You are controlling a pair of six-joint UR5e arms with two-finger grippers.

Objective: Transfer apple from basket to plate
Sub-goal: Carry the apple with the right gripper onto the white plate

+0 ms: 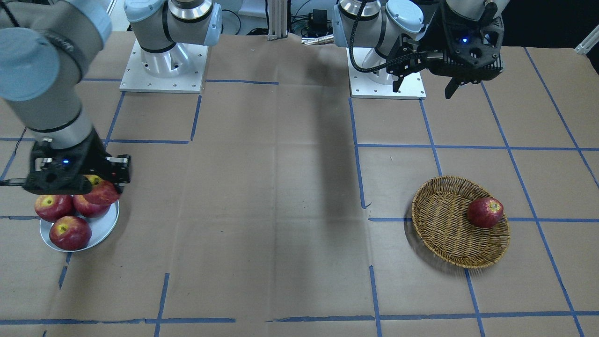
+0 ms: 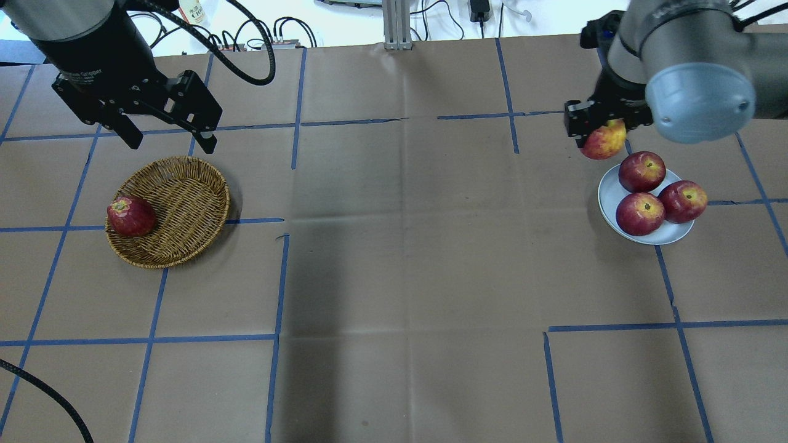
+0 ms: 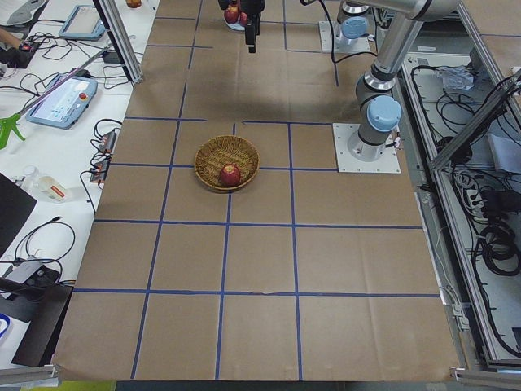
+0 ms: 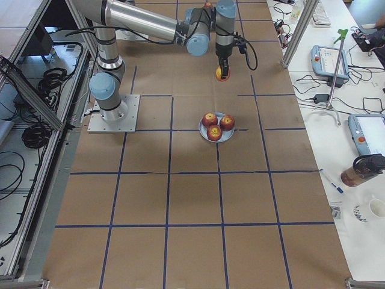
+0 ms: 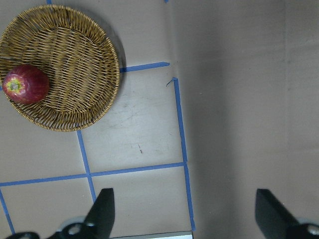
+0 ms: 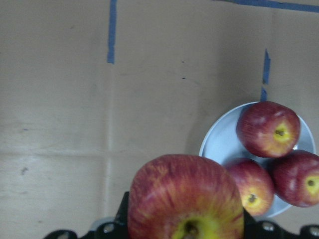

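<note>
The right fingers are closed on the apple, pinching its sides with the yellow stem end turned up toward the wrist camera. The fruit hangs clear of the desk and cannot roll. It sits in the air at the right of the desk, just beyond the far left edge of the plate and not yet over it.

The height looks deliberate. Three darker apples crowd the plate, and coming in high keeps the held one from knocking them. They take up the far, near and right parts of the plate, so only a strip along its left side is bare. That is probably why the arm comes in on that side. The gap is narrow, so I judge the apple will end up leaning on its neighbours, with the shallow rim stopping it from rolling off.

The basket lies at the left of the desk, well apart from the plate. It holds a single dark red apple against its left rim. The left fingers are spread wide and hold nothing. They hover above the desk to the near right of the basket, seemingly parked out of the way while the right arm does the placing.
</note>
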